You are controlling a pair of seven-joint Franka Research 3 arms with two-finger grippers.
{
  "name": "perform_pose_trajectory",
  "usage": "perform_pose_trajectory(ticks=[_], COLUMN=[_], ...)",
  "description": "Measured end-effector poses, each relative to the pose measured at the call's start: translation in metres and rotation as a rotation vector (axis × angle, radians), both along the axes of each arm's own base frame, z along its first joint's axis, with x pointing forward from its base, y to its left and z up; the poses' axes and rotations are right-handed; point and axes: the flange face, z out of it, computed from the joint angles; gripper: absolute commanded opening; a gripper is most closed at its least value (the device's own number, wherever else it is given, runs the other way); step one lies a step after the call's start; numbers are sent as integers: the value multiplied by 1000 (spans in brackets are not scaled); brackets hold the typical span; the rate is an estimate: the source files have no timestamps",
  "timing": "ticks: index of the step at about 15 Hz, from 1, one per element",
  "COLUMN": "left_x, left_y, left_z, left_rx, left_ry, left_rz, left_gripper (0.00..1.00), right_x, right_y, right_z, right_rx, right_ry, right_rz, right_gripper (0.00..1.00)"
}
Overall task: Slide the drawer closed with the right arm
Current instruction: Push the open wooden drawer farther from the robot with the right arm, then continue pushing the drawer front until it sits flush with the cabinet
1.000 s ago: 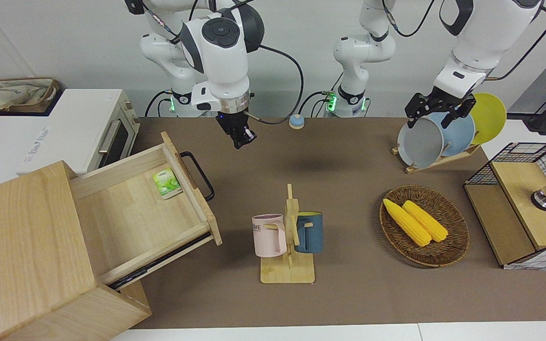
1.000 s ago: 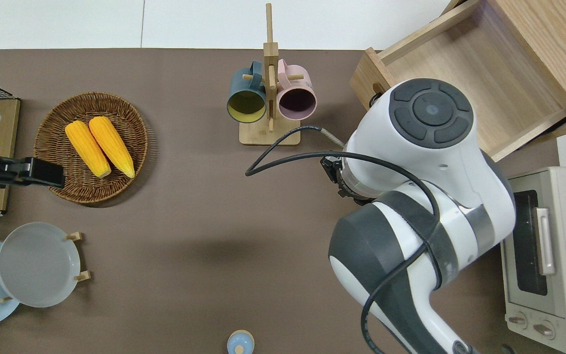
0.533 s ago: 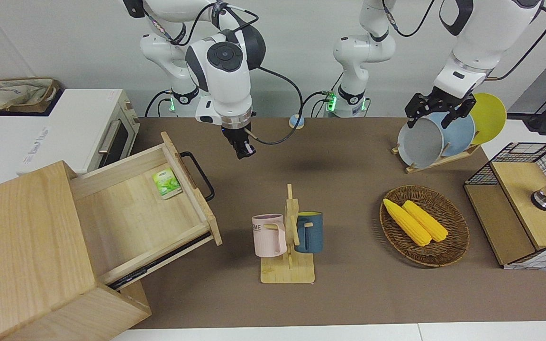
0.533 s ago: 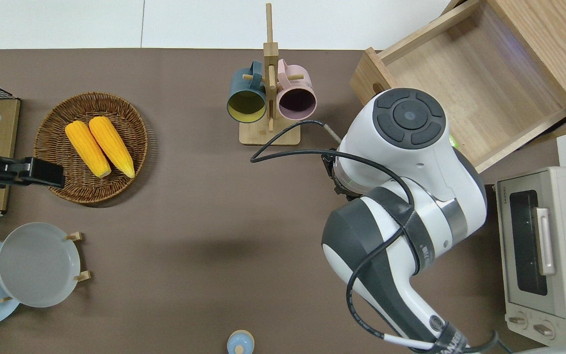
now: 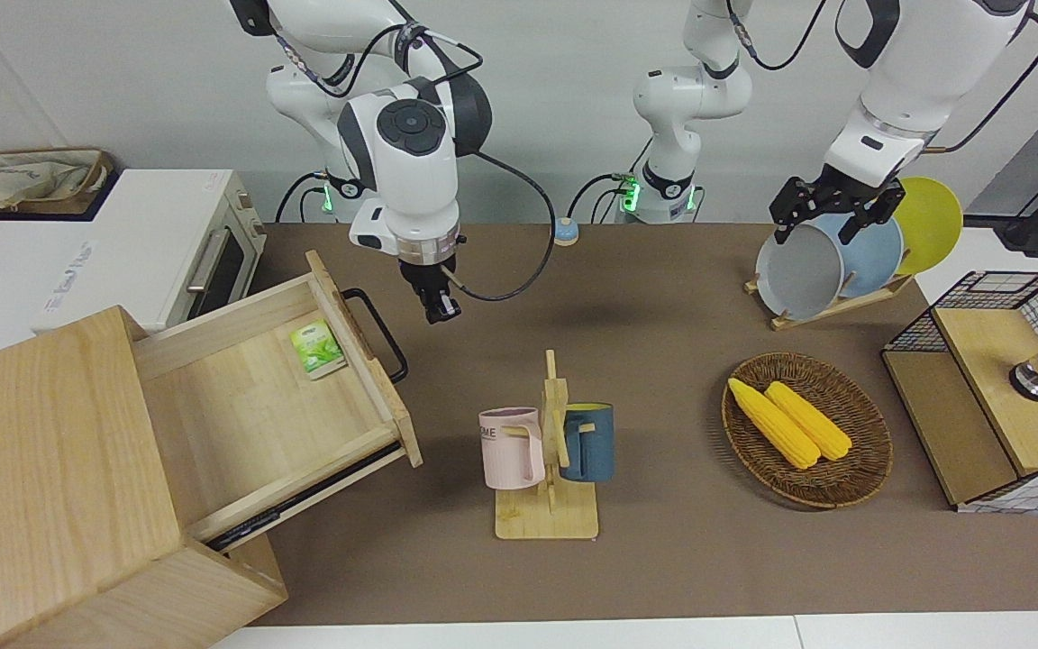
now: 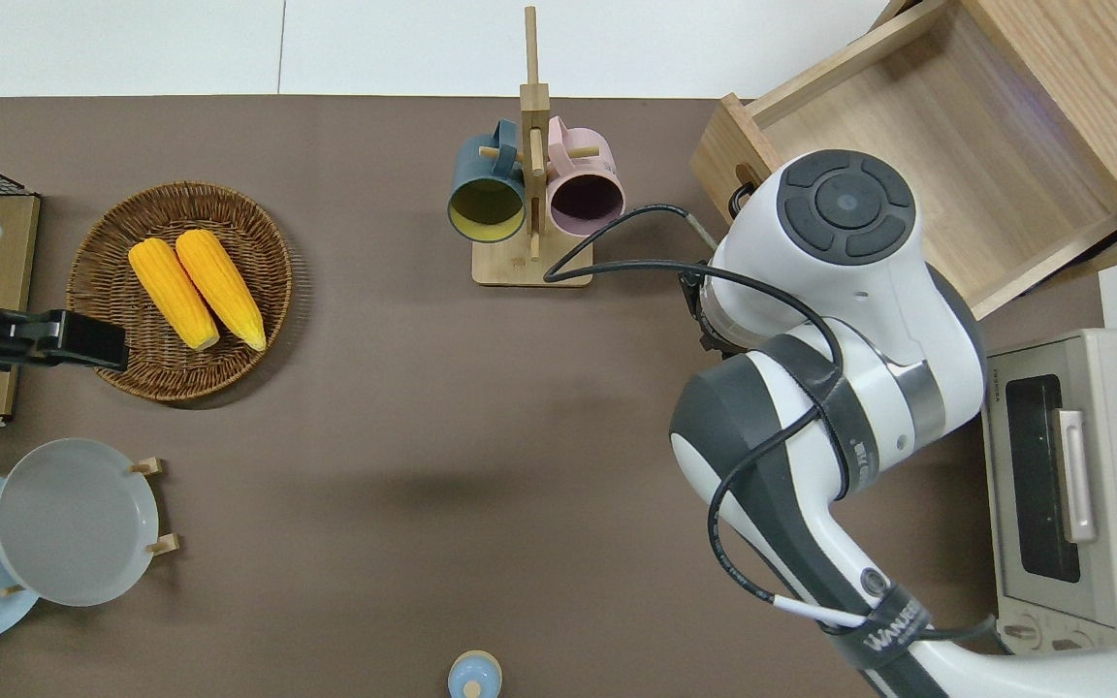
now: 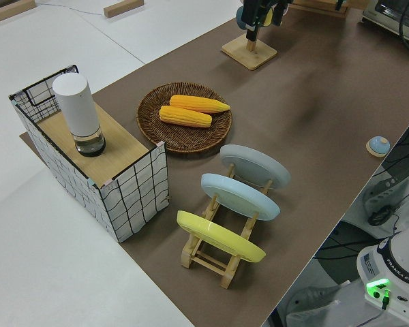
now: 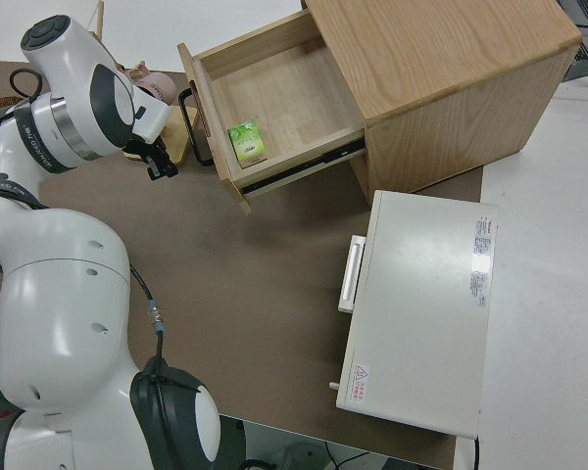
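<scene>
At right arm's end of worktop [image 5: 663, 559]: large pale-wood cabinet [image 5: 41, 487], farther from robots than white oven [image 5: 136, 239]. Drawer [image 5: 267, 406] pulled well out, nothing closed yet; whole push left to do. Small green packet [image 5: 316, 347] lying inside drawer, near its front panel. Black loop handle [image 5: 379, 332] on drawer front, untouched. Right tool [image 5: 436, 305] hanging in air just beside handle, apart from it; fingers look close together, nothing held. Judgement: approach stage only. Left arm parked.

Robot lab: two table-mounted arms [image 5: 411, 153]
</scene>
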Motion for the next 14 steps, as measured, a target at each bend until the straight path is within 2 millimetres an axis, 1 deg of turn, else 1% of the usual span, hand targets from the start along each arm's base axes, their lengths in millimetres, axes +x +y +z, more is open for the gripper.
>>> perform_pose_trajectory(ticks=[7, 11, 14], left_x=[0, 0, 0], left_y=[0, 0, 0], left_z=[0, 0, 0], left_rx=[0, 0, 0], left_ry=[0, 0, 0], left_rz=[0, 0, 0], left_gripper=[993, 993, 993], right_x=[16, 26, 35], right_y=[-18, -30, -43], right_z=[-9, -5, 0], right_rx=[-18, -17, -9], right_ry=[-6, -21, -34], right_rz=[9, 15, 4], right_gripper=[0, 0, 0])
